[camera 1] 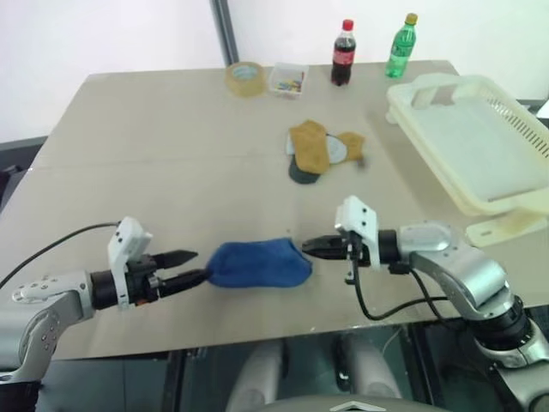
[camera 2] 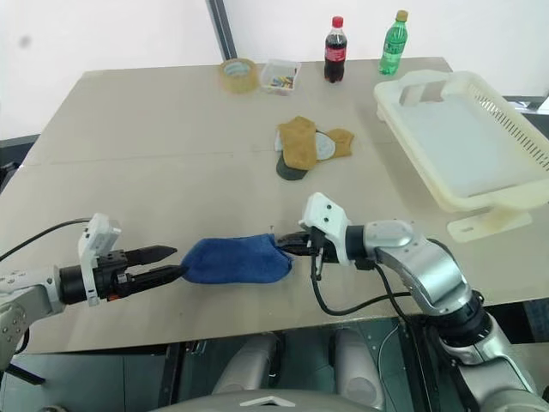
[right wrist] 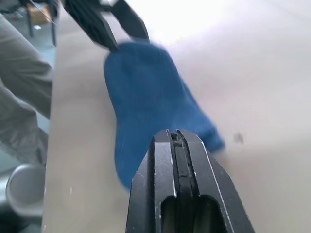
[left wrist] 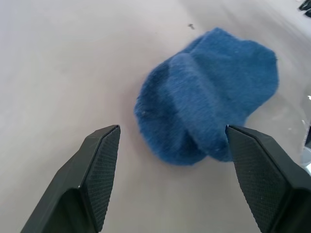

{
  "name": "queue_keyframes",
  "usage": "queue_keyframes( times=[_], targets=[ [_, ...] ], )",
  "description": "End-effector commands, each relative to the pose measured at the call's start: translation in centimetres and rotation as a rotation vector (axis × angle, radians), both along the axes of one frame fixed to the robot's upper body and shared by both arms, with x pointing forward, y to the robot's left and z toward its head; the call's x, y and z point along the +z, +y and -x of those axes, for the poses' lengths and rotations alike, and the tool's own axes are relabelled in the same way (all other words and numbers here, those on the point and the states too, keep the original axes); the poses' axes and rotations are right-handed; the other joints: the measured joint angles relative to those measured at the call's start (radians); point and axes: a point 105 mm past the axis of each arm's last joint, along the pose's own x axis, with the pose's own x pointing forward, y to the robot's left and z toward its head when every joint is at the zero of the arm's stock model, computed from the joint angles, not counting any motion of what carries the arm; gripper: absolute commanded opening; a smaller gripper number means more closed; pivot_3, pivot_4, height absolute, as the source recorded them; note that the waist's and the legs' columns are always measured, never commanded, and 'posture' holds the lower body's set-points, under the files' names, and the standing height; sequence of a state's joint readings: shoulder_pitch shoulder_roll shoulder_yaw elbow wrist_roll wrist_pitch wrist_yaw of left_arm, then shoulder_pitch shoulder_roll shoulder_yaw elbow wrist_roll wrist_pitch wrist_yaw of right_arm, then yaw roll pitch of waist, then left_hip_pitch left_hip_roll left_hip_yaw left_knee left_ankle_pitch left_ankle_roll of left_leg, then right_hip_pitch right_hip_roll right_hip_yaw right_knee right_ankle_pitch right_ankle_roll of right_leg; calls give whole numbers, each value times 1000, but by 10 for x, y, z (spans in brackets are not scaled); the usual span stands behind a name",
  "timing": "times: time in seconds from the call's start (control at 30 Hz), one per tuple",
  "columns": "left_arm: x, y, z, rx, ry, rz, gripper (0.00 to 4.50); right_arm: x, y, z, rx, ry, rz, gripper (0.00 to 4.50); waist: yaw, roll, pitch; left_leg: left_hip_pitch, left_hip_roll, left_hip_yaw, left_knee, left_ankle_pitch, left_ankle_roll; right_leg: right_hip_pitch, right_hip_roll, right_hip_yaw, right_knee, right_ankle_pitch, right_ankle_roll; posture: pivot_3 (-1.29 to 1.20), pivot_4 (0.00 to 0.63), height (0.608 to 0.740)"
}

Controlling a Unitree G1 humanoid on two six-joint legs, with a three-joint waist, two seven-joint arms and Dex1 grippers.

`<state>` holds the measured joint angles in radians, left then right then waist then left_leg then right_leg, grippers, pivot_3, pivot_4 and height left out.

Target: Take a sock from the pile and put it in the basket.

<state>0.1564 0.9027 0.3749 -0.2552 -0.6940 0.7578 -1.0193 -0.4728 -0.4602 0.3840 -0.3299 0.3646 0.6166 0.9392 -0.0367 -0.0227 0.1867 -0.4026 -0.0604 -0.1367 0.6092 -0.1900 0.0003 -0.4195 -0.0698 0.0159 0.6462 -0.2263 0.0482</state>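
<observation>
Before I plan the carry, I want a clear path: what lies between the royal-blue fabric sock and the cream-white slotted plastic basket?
In the left eye view, only the right gripper and its arm lie between blue sock and basket.

No text, number or sign can be read anywhere in these views. The dark cola bottle (camera 1: pixel 343 53), standing far beyond the right gripper (camera 1: pixel 307 247) at the table's back edge, wears a red label, but its lettering is too small to make out. The green bottle (camera 1: pixel 401 46) just beside it carries a label that cannot be read either.
</observation>
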Motion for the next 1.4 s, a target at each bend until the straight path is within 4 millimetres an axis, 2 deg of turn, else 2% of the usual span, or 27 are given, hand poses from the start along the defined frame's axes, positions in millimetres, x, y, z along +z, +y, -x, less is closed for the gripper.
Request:
queue_keyframes(
  times=[0.03,0.17,0.3,0.37,0.47,0.63,0.87,1.17,1.4],
  targets=[
    [-10,-11,-2,-15,23,2,3684,-14,22,-6,113,-17,-4,42,-1,0,0,0,0,0,0,0,0,0,0,0,0,0,0,0,150,740],
    [-18,-17,-7,-13,41,-26,3684,-40,29,-14,169,-61,80,42,6,0,0,0,-1,0,0,0,0,0,1,0,0,5,0,0,150,740],
    [-22,-15,-5,-9,70,-52,3684,-72,23,-21,172,-71,210,42,5,1,-1,1,-2,1,0,0,0,1,3,1,0,5,0,0,150,740],
    [-26,-11,-2,2,92,-68,3684,-79,22,-23,153,-61,221,42,2,2,-3,5,-1,1,-1,0,0,4,3,2,0,4,1,0,150,740],
    [-33,-8,2,-5,130,-96,3684,-82,22,-24,147,-57,215,42,-2,6,-8,7,1,1,-1,0,0,6,3,1,0,0,0,0,150,740],
    [-32,-23,5,-49,168,-29,3684,-81,24,-22,140,-54,200,42,-2,10,-11,8,1,1,-1,0,0,6,4,2,1,0,0,0,150,740],
    [6,-59,4,-161,136,239,3684,-81,22,-22,127,-55,200,42,-1,9,-12,8,1,1,-1,0,0,6,6,2,1,0,0,0,150,740],
    [34,-96,-3,-291,49,333,3684,-78,19,-25,102,-49,191,42,1,9,-13,8,1,1,-1,0,0,6,6,2,1,0,0,0,150,740],
    [16,-130,-12,-357,92,333,3684,-79,21,-24,97,-40,183,42,2,9,-13,8,0,2,0,0,0,7,7,2,1,1,1,0,150,740]
  ],
)
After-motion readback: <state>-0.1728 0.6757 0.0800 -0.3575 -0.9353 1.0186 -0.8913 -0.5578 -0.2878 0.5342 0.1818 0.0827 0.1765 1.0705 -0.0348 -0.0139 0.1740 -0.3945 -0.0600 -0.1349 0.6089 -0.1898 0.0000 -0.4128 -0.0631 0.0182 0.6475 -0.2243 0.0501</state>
